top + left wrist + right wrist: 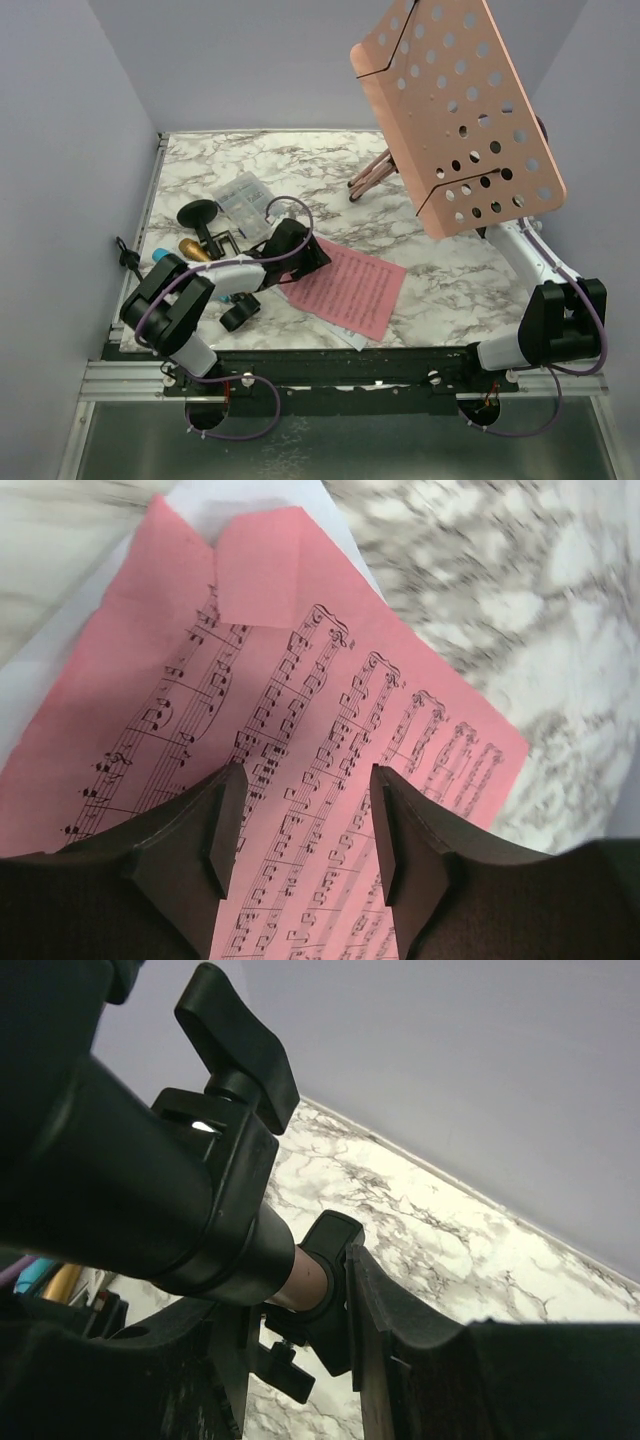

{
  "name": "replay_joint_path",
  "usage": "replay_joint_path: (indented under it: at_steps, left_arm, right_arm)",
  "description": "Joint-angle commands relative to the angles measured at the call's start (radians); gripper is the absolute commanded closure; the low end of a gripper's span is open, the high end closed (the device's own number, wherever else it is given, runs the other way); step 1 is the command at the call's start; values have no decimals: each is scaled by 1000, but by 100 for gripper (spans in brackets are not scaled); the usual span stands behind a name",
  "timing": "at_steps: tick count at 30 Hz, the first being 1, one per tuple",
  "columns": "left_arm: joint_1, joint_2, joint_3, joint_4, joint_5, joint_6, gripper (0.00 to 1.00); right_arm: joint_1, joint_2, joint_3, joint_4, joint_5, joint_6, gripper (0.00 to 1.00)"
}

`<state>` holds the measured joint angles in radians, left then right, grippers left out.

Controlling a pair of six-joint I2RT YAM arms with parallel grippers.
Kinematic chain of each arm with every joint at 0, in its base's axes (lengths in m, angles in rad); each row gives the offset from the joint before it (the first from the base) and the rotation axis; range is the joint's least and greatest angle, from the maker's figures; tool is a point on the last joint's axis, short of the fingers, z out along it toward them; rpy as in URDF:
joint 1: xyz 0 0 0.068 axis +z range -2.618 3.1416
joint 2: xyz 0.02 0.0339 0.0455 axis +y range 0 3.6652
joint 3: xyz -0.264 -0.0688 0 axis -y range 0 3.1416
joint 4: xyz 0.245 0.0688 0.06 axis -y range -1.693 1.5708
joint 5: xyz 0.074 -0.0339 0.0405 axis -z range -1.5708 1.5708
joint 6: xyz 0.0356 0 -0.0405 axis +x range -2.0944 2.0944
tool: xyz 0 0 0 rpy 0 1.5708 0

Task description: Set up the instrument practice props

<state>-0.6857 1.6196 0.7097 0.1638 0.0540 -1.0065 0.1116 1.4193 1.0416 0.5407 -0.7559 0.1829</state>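
- Your left gripper (305,830) hangs over the pink sheet-music page (300,680). Jaws are moderately apart with nothing between them. Can't tell if the tips touch the paper.
- That page lies flat by the near edge of the bench (440,250), about mid-width, with one corner folded over. It sits on a white page (40,670) that shows past its edges.
- Your right gripper (300,1320) is clamped on the black post of the music rack (460,110), next to a knobbed collar. In the top view it's hidden behind the rack's panel.
- The rack is tilted, panel over the far right corner. Its tripod legs (368,178) sit toward the far edge, right of centre.
- The gold microphone (190,247) and blue microphone (160,254) lie by the left edge.
- A round-based mic mount (197,212) and a clear compartment box (243,198) are just beyond them.
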Motion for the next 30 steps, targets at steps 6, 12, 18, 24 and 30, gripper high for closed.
replay_joint_path:
  at_steps: [6, 12, 18, 24, 30]
  left_arm:
    - [39, -205, 2, -253, 9, 137, 23]
    - [28, -316, 129, -136, 163, 219, 9]
    - [-31, -286, 112, 433, -1, 428, 14]
    - [-32, -50, 316, 559, -98, 596, 20]
    - [-29, 103, 472, 557, -78, 668, 31]
  right_arm:
    - [5, 23, 224, -135, -79, 17, 100]
    - [5, 59, 331, -293, -59, 10, 100]
    - [6, 81, 376, -328, -9, 76, 100]
    - [6, 116, 431, -390, -17, 85, 100]
    - [10, 122, 443, -418, -19, 70, 100]
